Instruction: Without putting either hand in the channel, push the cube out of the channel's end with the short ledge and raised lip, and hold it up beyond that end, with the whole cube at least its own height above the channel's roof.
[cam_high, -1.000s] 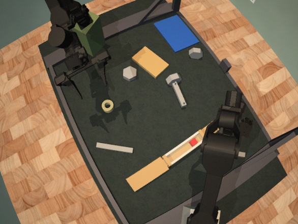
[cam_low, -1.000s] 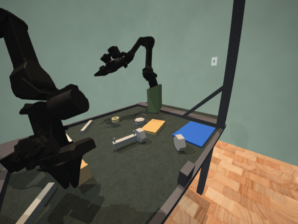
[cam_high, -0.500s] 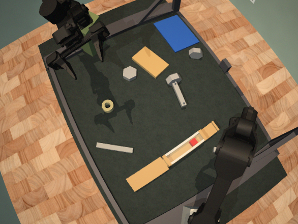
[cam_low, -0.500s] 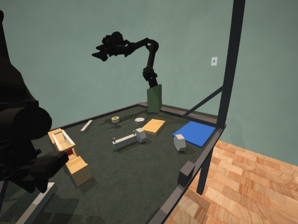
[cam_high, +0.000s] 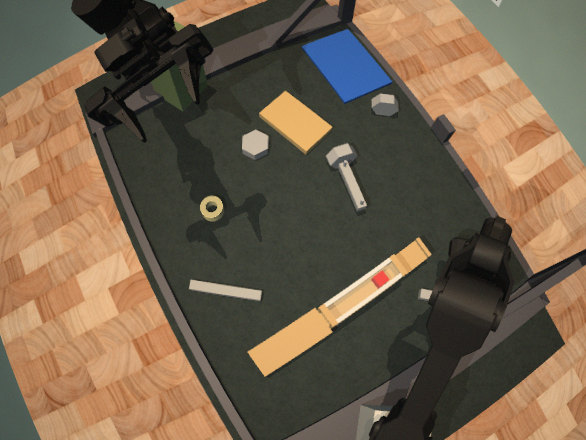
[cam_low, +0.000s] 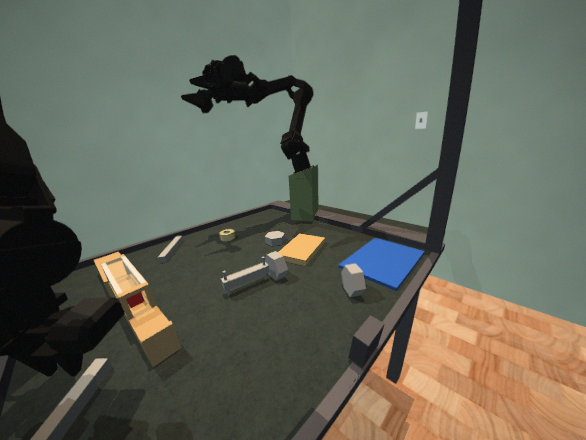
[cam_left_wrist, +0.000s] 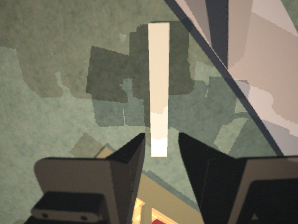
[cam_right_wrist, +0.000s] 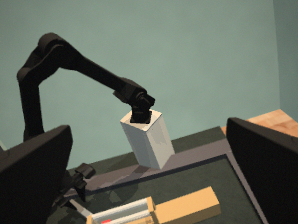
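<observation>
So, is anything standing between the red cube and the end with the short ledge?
Nothing visible stands between the red cube and that opening. Beyond it, the raised lip crosses the outer edge of the short ledge.

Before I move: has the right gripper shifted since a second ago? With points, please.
Yes: top view, the right gripper (cam_high: 171, 121) (cam_low: 186, 88) (cam_right_wrist: 149, 129) moved up-picture, away from the yellow ring (cam_high: 203, 209) (cam_low: 227, 238).
</observation>
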